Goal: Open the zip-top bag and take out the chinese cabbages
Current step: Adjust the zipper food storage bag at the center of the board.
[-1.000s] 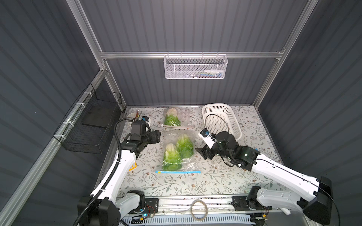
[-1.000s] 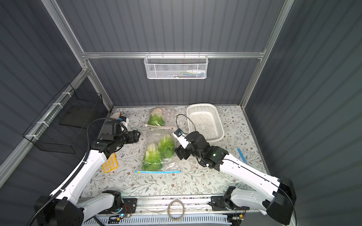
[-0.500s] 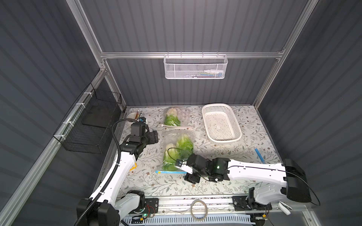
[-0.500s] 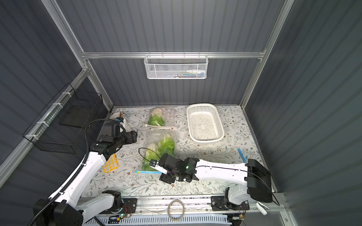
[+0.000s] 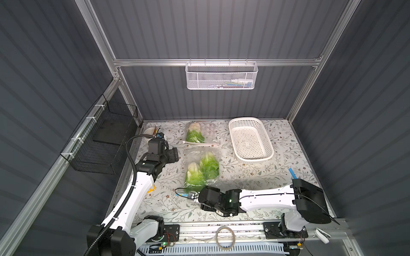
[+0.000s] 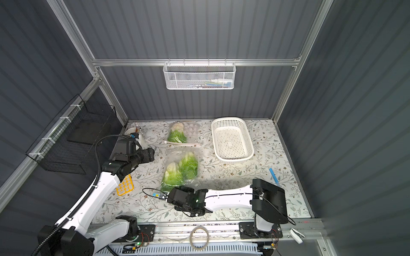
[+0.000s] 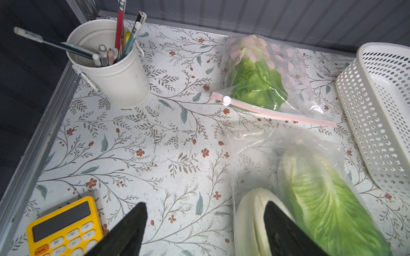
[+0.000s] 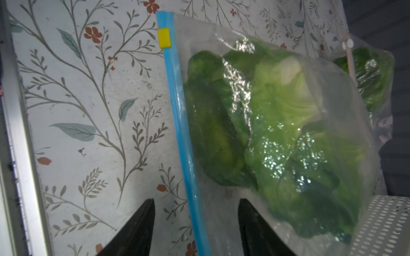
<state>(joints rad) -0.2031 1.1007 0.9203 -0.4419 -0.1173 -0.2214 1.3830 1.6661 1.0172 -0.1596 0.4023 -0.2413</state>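
Here, the zip-top bag (image 5: 192, 155) lies flat near the middle of the tabletop (image 5: 255, 177). Its blue zip strip (image 8: 182, 124) faces the front edge, with the yellow slider (image 8: 164, 38) at the end toward the left edge. Two chinese cabbages (image 5: 194, 176) sit side by side inside the bag, white bases toward the back edge. A third cabbage (image 5: 194, 135) is in a second bag (image 5: 209, 130) near the back edge, beside a white basket (image 5: 254, 157). The right tool (image 8: 196, 200) is low at the bag's mouth, jaws apart, with the blue strip running between them and a gap on either side. The left tool (image 7: 205, 204) hovers just left of the bag's back end, jaws apart and holding nothing.
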